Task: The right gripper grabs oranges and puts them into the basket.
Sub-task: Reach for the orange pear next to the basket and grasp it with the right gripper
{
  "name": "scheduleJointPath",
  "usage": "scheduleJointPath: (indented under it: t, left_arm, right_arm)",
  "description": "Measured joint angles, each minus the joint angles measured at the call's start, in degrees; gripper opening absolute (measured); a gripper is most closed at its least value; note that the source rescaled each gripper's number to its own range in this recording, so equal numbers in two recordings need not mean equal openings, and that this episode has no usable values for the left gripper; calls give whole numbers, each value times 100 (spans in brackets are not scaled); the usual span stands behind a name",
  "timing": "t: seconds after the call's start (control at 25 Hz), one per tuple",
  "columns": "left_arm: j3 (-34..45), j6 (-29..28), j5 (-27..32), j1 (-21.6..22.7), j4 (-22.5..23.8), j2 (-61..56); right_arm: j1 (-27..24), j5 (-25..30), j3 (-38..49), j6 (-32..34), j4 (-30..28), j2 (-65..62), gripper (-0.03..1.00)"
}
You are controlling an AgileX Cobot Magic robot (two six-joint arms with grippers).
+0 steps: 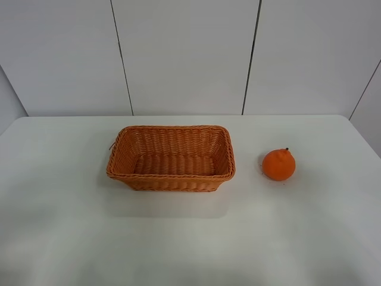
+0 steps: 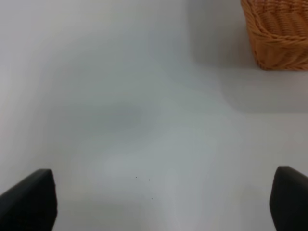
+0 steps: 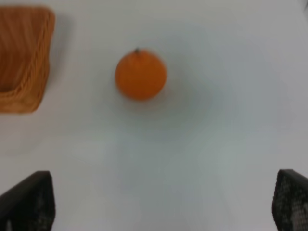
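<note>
A bright orange (image 1: 278,164) with a small dark stem sits on the white table, to the right of the woven wicker basket (image 1: 171,179). The basket is empty. Neither arm shows in the exterior high view. In the right wrist view the orange (image 3: 140,74) lies ahead of the open right gripper (image 3: 163,204), well apart from its black fingertips (image 3: 30,202), with a basket corner (image 3: 21,98) beside it. In the left wrist view the left gripper (image 2: 163,204) is open and empty over bare table, with a basket corner (image 2: 281,53) ahead.
The white table (image 1: 178,238) runs back to a white panelled wall (image 1: 184,53).
</note>
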Motion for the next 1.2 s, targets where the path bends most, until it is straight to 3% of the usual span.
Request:
scheduleJointPath:
  t: [0.32, 0.64, 0.88, 1.2]
  left_arm:
    - [0, 0, 0, 0, 0, 0]
    - [0, 0, 0, 0, 0, 0]
    - [0, 0, 0, 0, 0, 0]
    - [0, 0, 0, 0, 0, 0]
  right_arm:
    - [0, -106, -1507, -333, 330, 3690, 100]
    - [62, 284, -3272, -588, 297, 6839, 100]
    - [521, 118, -4101, -724, 185, 8002, 100]
    - [554, -653, -4273, -490, -83, 8628, 100]
